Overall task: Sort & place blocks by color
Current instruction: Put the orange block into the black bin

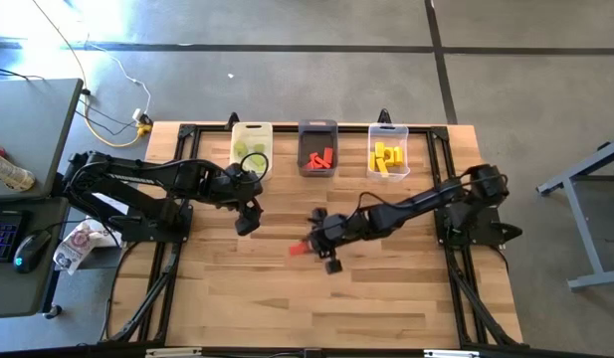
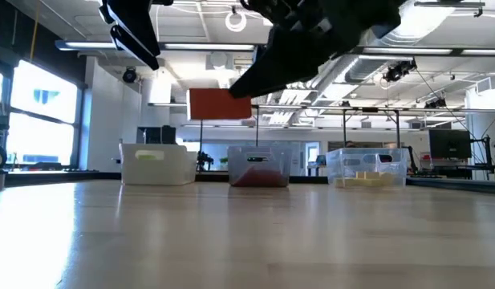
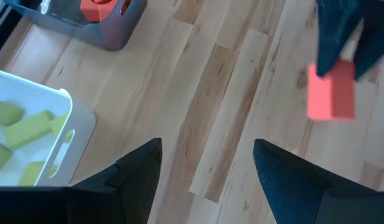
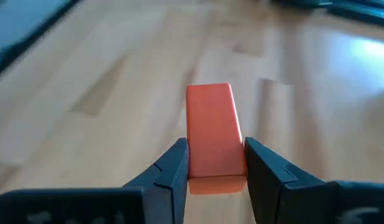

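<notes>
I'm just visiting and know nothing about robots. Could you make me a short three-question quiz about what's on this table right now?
1. True or false: the right gripper holds a red block above the table.
2. Which bin holds yellow blocks: A white bin, B dark grey bin, C clear bin?
3. Fill in: the left gripper is ____ and empty.

Key: 1 true; 2 C; 3 open.
</notes>
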Tool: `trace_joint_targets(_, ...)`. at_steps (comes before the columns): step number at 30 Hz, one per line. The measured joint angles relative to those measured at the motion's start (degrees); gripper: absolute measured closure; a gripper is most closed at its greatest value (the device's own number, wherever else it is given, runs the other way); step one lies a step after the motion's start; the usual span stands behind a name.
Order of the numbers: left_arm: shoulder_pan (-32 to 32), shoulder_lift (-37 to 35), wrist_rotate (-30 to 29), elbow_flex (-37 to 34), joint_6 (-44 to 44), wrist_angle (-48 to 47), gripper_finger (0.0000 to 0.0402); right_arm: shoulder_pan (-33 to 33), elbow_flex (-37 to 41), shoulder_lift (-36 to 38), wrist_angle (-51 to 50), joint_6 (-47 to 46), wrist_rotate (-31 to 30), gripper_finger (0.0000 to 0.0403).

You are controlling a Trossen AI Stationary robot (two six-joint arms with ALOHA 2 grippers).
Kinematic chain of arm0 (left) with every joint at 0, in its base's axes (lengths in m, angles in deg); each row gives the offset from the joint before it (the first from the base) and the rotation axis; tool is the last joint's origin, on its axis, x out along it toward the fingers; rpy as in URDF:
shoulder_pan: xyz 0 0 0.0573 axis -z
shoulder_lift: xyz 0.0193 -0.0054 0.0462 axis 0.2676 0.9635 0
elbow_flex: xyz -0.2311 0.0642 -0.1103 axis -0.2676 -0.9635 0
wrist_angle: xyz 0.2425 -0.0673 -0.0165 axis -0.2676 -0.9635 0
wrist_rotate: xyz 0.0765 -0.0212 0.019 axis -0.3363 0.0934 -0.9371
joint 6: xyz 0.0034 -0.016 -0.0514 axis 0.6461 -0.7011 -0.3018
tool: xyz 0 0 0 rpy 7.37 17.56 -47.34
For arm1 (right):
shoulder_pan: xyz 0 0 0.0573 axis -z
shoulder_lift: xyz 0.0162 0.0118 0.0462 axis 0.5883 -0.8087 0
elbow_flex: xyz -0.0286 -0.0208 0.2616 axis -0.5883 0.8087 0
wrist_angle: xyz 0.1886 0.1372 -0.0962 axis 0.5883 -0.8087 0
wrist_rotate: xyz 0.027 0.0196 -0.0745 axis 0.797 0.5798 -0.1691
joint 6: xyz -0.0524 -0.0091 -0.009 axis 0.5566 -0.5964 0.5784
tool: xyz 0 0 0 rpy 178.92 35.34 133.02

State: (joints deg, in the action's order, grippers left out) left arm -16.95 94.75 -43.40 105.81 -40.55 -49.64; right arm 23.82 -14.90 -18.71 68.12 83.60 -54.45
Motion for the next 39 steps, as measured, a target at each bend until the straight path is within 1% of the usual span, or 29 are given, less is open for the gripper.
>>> trace_joint_targets(10,0.02,0.00,-0.08,0.00,2.21,0.06,0.0161,5.73,0.00,6.18,-2.08,3.99,-12.19,0.0300)
trace_joint_targets(15,0.02,0.00,-0.08,0.00,2.24,0.07,0.0161,10.06,0.00,6.52,-3.30,4.99,-16.68,0.0300)
trace_joint_targets(20,0.11,0.00,-0.15,-0.18,3.44,0.17,0.0161,14.96,0.00,6.52,-4.43,3.81,-20.11,0.0300)
trace_joint_targets(22,0.71,0.00,-1.24,-1.19,4.18,1.12,0.0161,16.72,0.00,6.52,-4.41,3.72,-21.50,0.0300)
trace_joint_targets(25,1.63,0.00,-1.55,-3.38,4.21,3.57,0.0161,19.38,0.00,6.52,-4.44,2.07,-21.84,0.0300)
trace_joint_targets(30,4.22,0.00,0.01,-6.94,3.71,9.06,0.0161,23.65,0.00,5.97,-4.87,-1.81,-21.64,0.0301)
trace_joint_targets(37,7.89,0.00,0.23,-10.58,2.81,15.80,0.0161,28.76,0.00,2.78,-4.48,-8.06,-20.51,0.0301)
trace_joint_targets(39,8.56,-0.01,1.93,-11.70,2.79,17.72,0.0161,29.59,-0.01,1.78,-4.49,-9.21,-20.16,0.0301)
